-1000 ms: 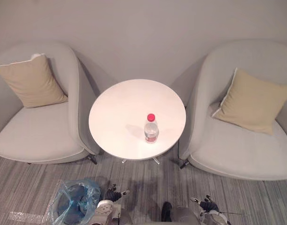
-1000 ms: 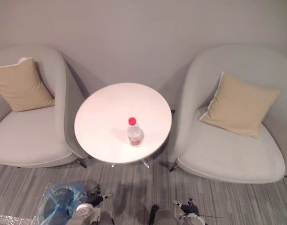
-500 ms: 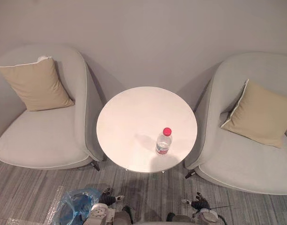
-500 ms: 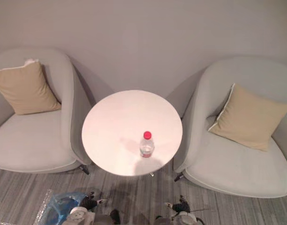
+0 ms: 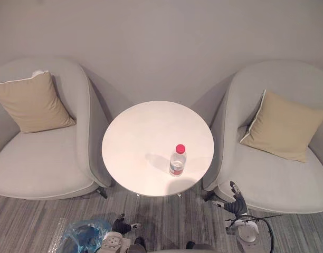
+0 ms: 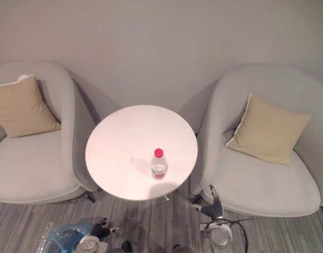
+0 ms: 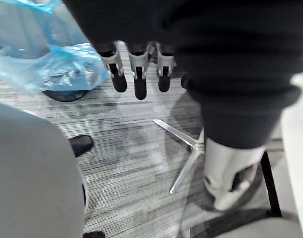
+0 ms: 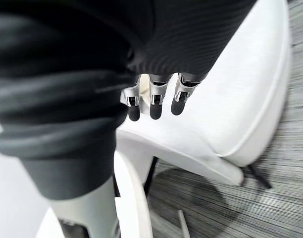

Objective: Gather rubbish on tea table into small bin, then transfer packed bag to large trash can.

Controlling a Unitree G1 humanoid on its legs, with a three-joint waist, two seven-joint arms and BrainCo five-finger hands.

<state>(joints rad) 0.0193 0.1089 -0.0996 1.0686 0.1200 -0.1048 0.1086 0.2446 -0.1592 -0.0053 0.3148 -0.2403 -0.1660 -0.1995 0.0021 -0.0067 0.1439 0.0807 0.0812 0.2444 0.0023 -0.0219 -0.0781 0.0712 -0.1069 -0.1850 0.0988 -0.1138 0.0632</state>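
A clear plastic bottle (image 5: 177,161) with a red cap stands upright on the round white tea table (image 5: 135,137), towards its front right. On the floor at the front left is the small bin (image 5: 83,237), lined with a blue bag (image 7: 52,64). My left hand (image 5: 122,225) hangs low beside the bin, fingers (image 7: 136,74) relaxed and holding nothing. My right hand (image 5: 235,202) is raised in front of the right armchair (image 5: 277,174), below and to the right of the table. Its fingers (image 8: 151,101) are straight and empty.
Two grey armchairs flank the table, each with a tan cushion (image 5: 29,103) (image 5: 285,126), against a plain wall. The table's metal legs (image 7: 186,148) spread over striped grey carpet. A crinkled clear wrapper (image 6: 45,232) lies by the bin.
The camera has shifted. My right hand has risen from the bottom edge to the front of the right armchair. The bottle and my left hand keep their places.
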